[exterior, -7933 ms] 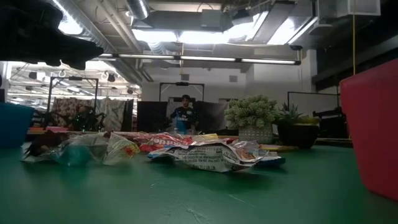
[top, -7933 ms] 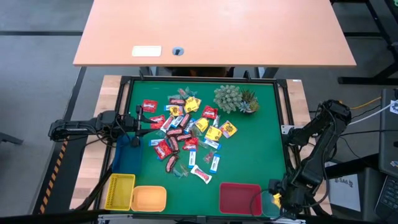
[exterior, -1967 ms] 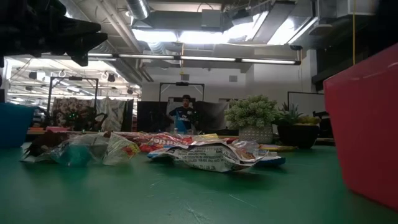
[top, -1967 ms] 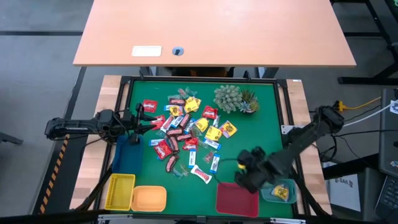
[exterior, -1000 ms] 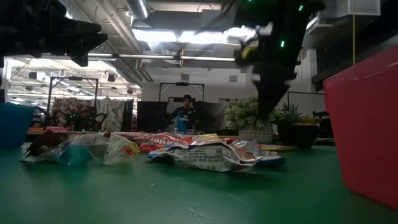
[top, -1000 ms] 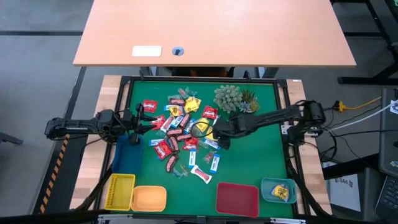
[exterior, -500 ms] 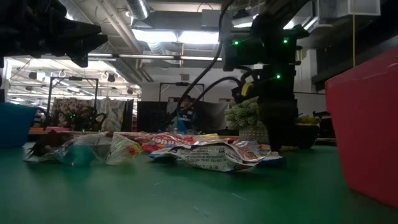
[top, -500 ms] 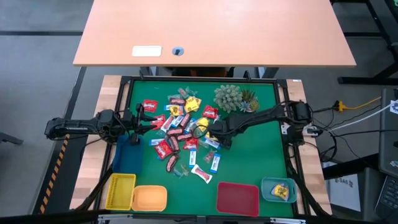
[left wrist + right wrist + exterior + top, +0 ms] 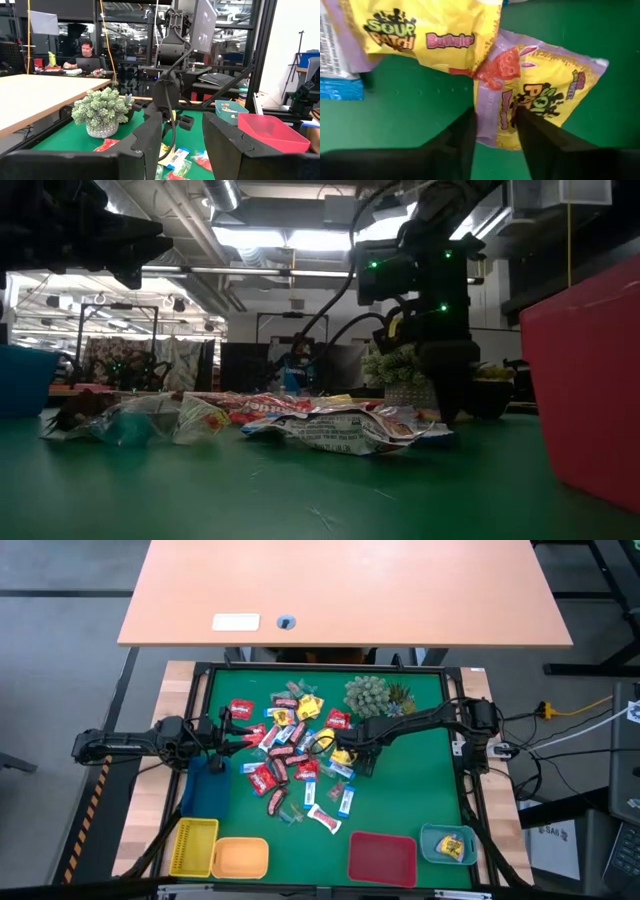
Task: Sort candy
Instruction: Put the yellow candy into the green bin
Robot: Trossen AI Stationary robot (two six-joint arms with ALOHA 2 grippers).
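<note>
The candy (image 9: 295, 755) lies in a loose pile on the green mat, in red, yellow and blue-and-white wrappers. My right gripper (image 9: 348, 756) points down at the pile's right side, closing on a yellow packet (image 9: 535, 105) that lies flat beside another yellow packet (image 9: 425, 30). In the low view the right gripper (image 9: 450, 415) reaches down to the mat behind the wrappers. My left gripper (image 9: 225, 735) waits level at the pile's left edge, open (image 9: 182, 122) and touching nothing. My right gripper comes from above, pointing down, its two fingers (image 9: 465, 135) on either side of the yellow packet's purple-edged end (image 9: 492, 120). That end lies between them, not yet pinched. The rest of the packet lies flat on the mat.
A spiky green plant (image 9: 372, 698) stands at the far right of the mat. Along the near edge sit a yellow tray (image 9: 192, 845), an orange tray (image 9: 240, 860), a red tray (image 9: 383, 860) and a teal tray (image 9: 447, 845) with one yellow candy. A blue tray (image 9: 205, 790) lies below the left arm.
My right gripper has come down onto the right side of the candy pile, turning a little at the wrist. The candy has stayed where it was.
</note>
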